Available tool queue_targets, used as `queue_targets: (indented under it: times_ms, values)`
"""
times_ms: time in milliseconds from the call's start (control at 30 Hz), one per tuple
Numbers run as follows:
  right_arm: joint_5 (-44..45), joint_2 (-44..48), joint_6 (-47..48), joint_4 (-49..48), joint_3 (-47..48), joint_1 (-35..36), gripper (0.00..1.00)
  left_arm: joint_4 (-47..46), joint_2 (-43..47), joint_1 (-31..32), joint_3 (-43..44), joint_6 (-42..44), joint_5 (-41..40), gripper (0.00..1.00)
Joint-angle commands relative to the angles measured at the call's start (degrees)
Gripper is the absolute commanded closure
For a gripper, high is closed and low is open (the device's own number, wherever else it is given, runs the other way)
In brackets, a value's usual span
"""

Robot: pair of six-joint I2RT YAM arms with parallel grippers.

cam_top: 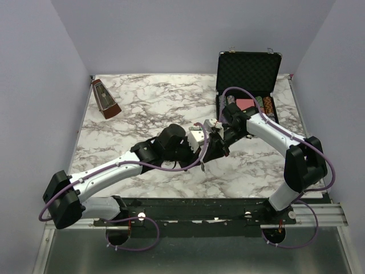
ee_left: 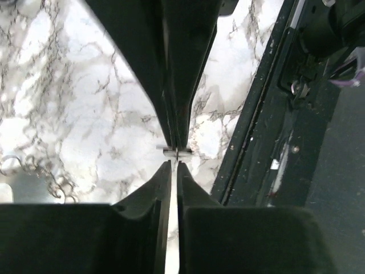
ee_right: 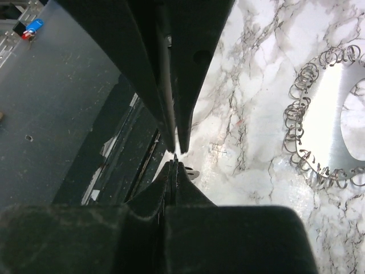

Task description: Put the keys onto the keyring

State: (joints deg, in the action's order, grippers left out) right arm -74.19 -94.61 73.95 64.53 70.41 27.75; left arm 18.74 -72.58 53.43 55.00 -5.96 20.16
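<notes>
On the marbled worktop (cam_top: 148,97) the keyring (ee_right: 302,103) is seen lying flat, apart from the spot near the middle where the two arms meet. The left fingers (ee_left: 142,68) are clenched on a thin silver key (ee_left: 171,150). The right fingers (ee_right: 142,63) are clamped too, seemingly on the same key. With so little metal pinched, the key could be twisted out or dropped if either arm is pulled unevenly. The keyring could also be pushed away during threading, since it is held by nothing.
</notes>
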Motion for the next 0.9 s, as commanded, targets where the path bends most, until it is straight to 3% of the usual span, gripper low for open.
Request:
queue_targets:
  times_ms: [0, 133, 200, 233, 433, 600, 867]
  values:
    - [-1.1, -0.7, -2.4, 0.2, 2.1, 0.6, 0.99, -11.6, 8.5, -1.3, -8.2, -2.0, -0.5, 0.7]
    - [-3.2, -0.2, -2.4, 0.2, 2.2, 0.5, 0.99, -24.3, 17.6, -1.8, -18.9, -3.5, -2.8, 0.31]
    - [-5.0, 0.1, -0.5, 0.9, 1.7, 0.6, 0.99, -31.4, 21.6, -2.2, -24.6, -4.5, -4.3, 0.18]
    - [-5.9, 0.2, 2.2, 2.7, 1.6, 0.5, 0.99, -35.7, 23.3, -2.2, -27.5, -4.5, -4.3, 0.17]
    - [-10.3, -0.8, 17.2, 11.4, 0.5, 0.5, 0.99, -59.3, 25.7, -2.3, -41.2, -4.0, -1.7, 0.19]
    - [-11.7, -1.7, 24.0, 15.0, -0.3, 0.5, 0.99, -62.1, 21.7, -2.3, -40.2, -3.9, -1.3, 0.28]
    - [-11.3, -2.6, 25.2, 15.4, -0.6, 0.5, 0.99, -66.6, 17.8, -2.3, -38.7, -3.8, 1.4, 0.44]
